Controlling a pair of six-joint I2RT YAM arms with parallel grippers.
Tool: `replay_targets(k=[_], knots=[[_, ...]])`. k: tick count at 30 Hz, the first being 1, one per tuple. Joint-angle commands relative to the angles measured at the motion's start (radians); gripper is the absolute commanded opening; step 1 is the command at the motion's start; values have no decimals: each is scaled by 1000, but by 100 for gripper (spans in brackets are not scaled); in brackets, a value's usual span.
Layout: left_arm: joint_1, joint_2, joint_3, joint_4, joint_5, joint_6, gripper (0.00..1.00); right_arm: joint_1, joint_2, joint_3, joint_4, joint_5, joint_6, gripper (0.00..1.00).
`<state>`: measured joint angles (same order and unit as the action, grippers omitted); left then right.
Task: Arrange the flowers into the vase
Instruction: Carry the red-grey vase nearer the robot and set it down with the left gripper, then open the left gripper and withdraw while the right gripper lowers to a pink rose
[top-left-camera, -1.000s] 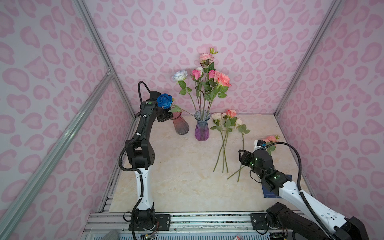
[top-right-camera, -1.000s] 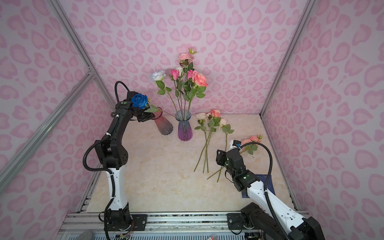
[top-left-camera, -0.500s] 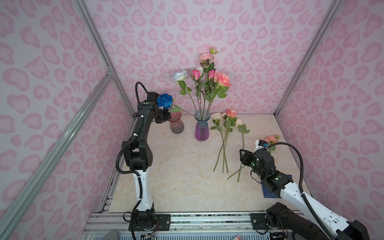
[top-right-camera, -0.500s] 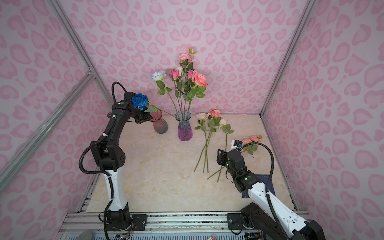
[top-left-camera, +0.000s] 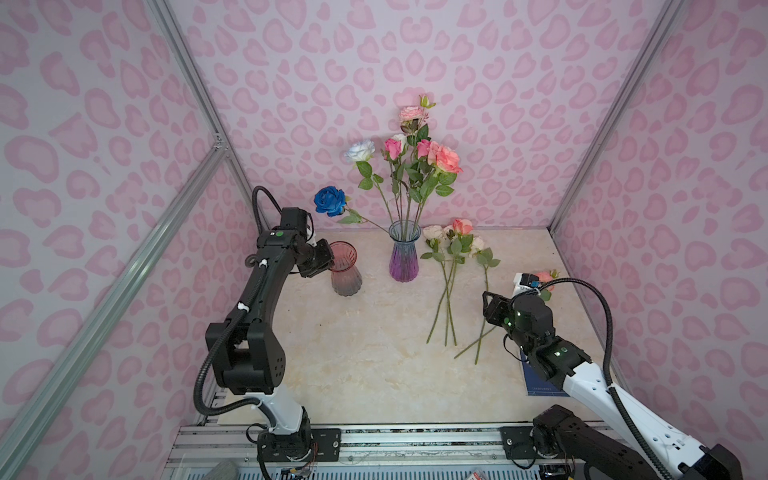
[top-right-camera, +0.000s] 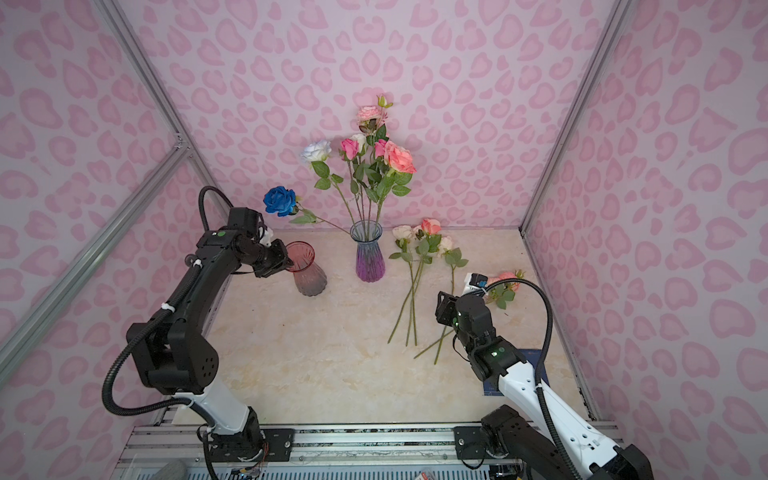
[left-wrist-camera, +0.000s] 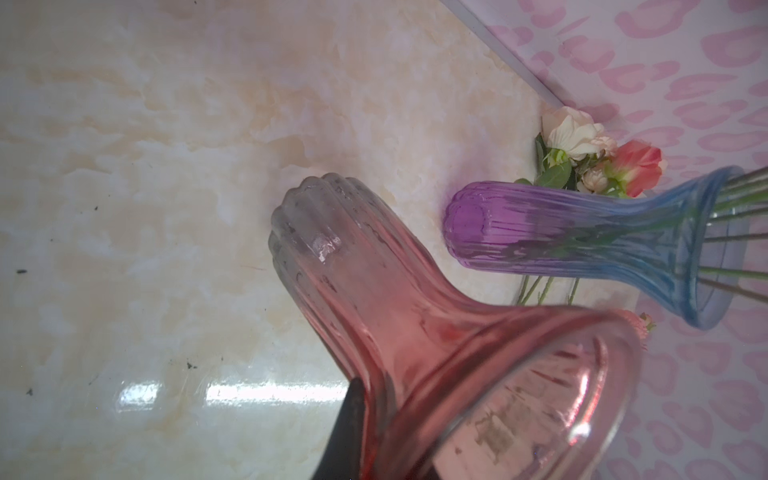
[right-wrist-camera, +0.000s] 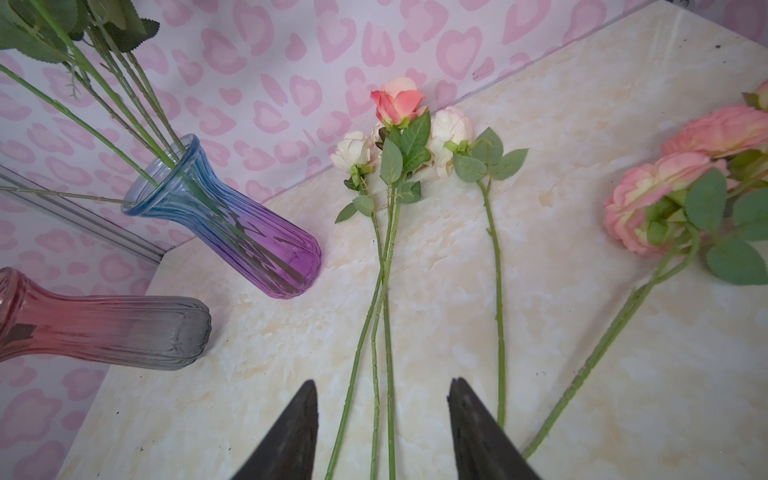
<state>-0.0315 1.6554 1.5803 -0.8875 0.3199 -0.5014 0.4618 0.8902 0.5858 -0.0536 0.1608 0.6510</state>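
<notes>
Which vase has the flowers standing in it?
The purple-and-blue vase in the middle: the flowers stand in it. The red vase beside it is empty, and the left gripper pinches its rim.

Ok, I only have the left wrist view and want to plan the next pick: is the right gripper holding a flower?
Observer: No, the right gripper is open and empty, aimed at loose stems on the table.
Operator: What's up in the purple vase?
Observer: The purple vase holds a bunch of roses; a blue rose leans out toward the left arm.
Operator: Any stem lying apart?
Observer: A pink rose lies by itself beside the right arm.
</notes>
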Motion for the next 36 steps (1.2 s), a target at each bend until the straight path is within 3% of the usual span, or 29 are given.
replay_targets(k=[1,9,13,17,21,27,36], knots=[[-13,-143,-112,65,13,-12,4,0,0,15,-21,21,-23,52],[-196,-574,-453,-1,-63,-73,4,-29,56,95,-112,70,-88,52],[-355,-643,-536,36,-91,-168,4,-71,114,144,-142,63,-105,52],[-520,-544,-475,65,-150,-189,4,-158,174,185,-187,46,-104,52],[-583,-400,-375,46,-116,-180,4,-268,203,171,-223,12,-72,52],[-590,-264,-252,-6,-49,-111,4,-323,168,96,-206,9,-47,53],[-590,-109,-84,-119,-5,-25,7,-340,199,132,-220,11,-68,53]])
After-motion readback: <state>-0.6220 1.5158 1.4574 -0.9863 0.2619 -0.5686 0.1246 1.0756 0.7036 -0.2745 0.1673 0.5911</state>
